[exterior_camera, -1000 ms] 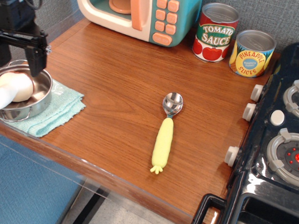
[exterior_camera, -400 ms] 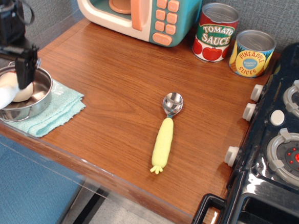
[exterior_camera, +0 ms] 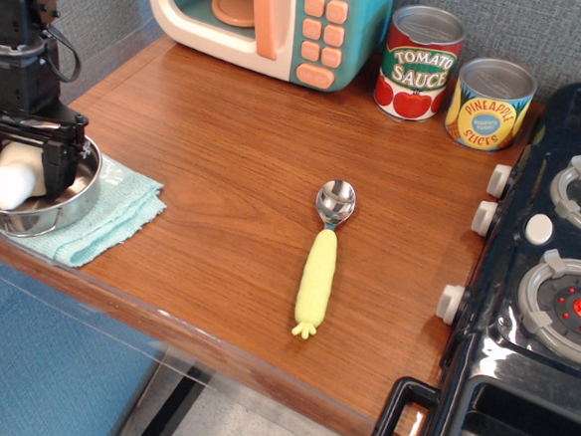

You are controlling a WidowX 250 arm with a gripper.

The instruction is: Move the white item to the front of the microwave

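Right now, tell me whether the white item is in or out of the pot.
In. The white item lies inside the steel pot, between the gripper's fingers.

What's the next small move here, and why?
Probably close the jaws. The gripper sits down inside the steel pot with its jaws either side of the white item, which lies in the pot, far from the microwave.

Gripper (exterior_camera: pixel 17 164) has descended into the steel pot (exterior_camera: pixel 72 198) since the earlier views; its fingers now straddle the white item (exterior_camera: pixel 12 181), partly hiding it.
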